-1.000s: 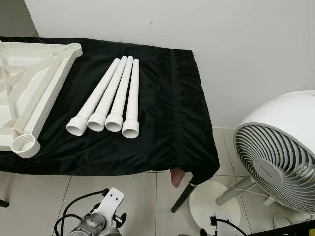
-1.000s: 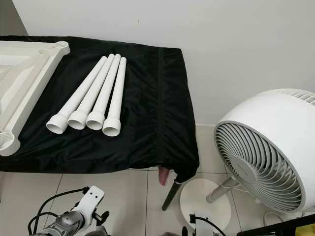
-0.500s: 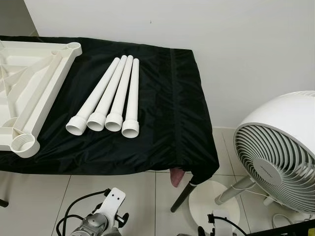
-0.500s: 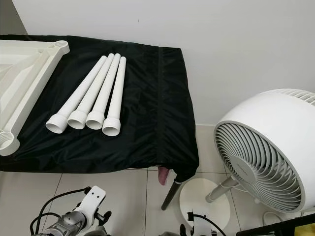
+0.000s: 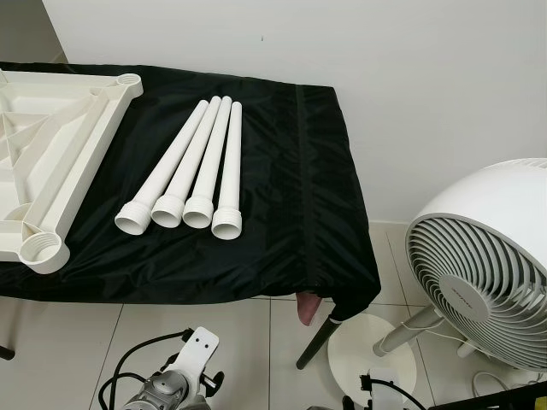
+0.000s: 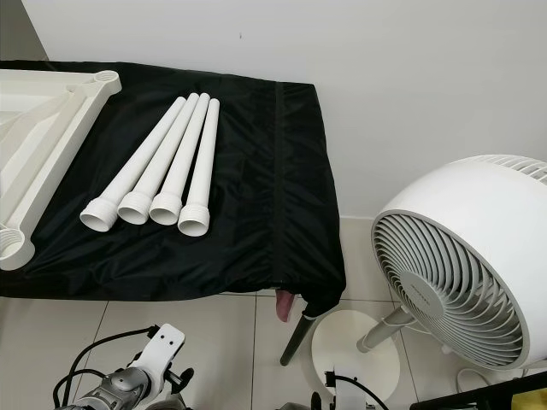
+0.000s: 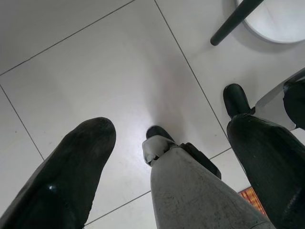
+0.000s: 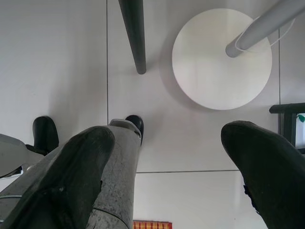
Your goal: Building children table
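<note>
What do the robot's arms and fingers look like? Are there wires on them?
The left arm is silver metal with a white plate on top, and black cables loop beside it. The right arm shows a white piece and a thin black cable too. Each gripper has two long, rounded black fingers, a bit scuffed and dusty, as on the right gripper as well.

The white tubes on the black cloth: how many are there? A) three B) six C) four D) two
C: four white tubes lie side by side on the black cloth, each showing a round open end.
</note>
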Motion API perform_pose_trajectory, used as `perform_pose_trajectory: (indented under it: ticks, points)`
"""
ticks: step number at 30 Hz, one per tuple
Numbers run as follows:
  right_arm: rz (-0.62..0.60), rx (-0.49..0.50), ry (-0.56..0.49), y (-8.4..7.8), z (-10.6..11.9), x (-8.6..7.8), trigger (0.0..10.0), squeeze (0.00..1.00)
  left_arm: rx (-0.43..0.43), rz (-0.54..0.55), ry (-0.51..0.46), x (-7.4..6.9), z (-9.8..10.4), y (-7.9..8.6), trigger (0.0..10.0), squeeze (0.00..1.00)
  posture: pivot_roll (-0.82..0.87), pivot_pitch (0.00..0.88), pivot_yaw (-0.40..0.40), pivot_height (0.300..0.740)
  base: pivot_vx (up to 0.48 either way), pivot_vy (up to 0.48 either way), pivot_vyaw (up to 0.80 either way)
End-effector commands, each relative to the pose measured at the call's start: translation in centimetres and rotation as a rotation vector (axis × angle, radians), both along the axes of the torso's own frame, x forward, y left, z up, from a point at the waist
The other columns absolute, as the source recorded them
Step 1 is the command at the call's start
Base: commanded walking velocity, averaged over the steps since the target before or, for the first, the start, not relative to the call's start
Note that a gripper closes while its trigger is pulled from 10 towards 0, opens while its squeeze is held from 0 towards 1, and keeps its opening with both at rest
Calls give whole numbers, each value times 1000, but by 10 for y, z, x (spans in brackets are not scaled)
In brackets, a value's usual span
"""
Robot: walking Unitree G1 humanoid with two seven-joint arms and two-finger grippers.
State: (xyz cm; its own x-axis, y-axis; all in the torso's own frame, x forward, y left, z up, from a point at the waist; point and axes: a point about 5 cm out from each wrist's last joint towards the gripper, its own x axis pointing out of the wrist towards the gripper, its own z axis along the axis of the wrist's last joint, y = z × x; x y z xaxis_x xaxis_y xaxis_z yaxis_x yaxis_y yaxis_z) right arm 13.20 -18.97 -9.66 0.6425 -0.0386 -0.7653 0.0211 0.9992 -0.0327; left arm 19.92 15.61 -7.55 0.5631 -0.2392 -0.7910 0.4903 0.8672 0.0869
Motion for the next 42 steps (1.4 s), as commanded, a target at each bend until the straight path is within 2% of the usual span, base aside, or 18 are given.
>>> perform_pose_trajectory:
  ticks: [1, 11, 29, 35, 42]
  points:
    - [2, 1, 38, 1, -4, -10, 10000, 0, 14, 7, 4, -1, -1, 0, 10000, 0, 61, 0, -55, 740, 0, 0, 0]
    - [15, -9, 42, -2, -3, -7, 10000, 0, 32, 25, 3, -1, -1, 3, 10000, 0, 68, 0, -59, 740, 0, 0, 0]
    - [25, -11, 68, -2, -5, -13, 10000, 0, 65, 30, 25, -7, -5, 10, 10000, 0, 65, 0, -54, 740, 0, 271, 0]
    - [38, -9, 94, -2, -8, -23, 10000, 0, 76, 44, 31, -10, -6, 13, 10000, 0, 78, 0, -65, 740, 0, 331, 0]
    - [51, -18, 96, -5, -7, -20, 10000, 0, 85, 54, 36, -12, -7, 16, 10000, 0, 90, 0, -71, 740, 0, 343, 0]
